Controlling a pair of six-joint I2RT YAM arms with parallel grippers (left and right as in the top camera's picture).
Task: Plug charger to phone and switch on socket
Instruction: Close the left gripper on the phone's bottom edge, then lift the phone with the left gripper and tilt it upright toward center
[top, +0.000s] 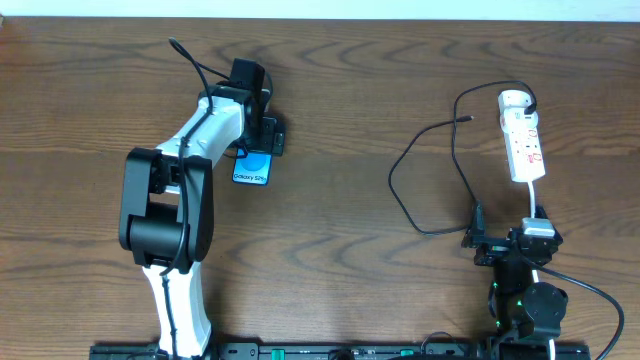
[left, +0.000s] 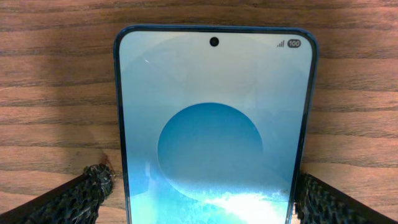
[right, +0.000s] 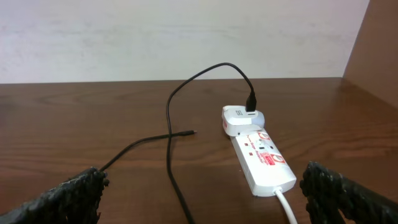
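Two-arm rig: body finish and fittings.

Left arm (top: 205, 135): white rounded shell links and bulky glossy black joint housings, with a thin black cable running along the upper link and arching free near the wrist. Left gripper (top: 255, 148): black body; its fingertips (left: 81, 196) are black with a coarse, knobbly texture. Right arm (top: 528, 300): almost wholly black, with compact rounded housings, small green indicator lights lit on the lower joint, a pale grey block at the wrist and a black cable looping off to one side. Right gripper (top: 512, 238): black; its fingertips (right: 71, 199) carry the same rough black texture. Both arms are mounted on a black base rail (top: 330, 351).
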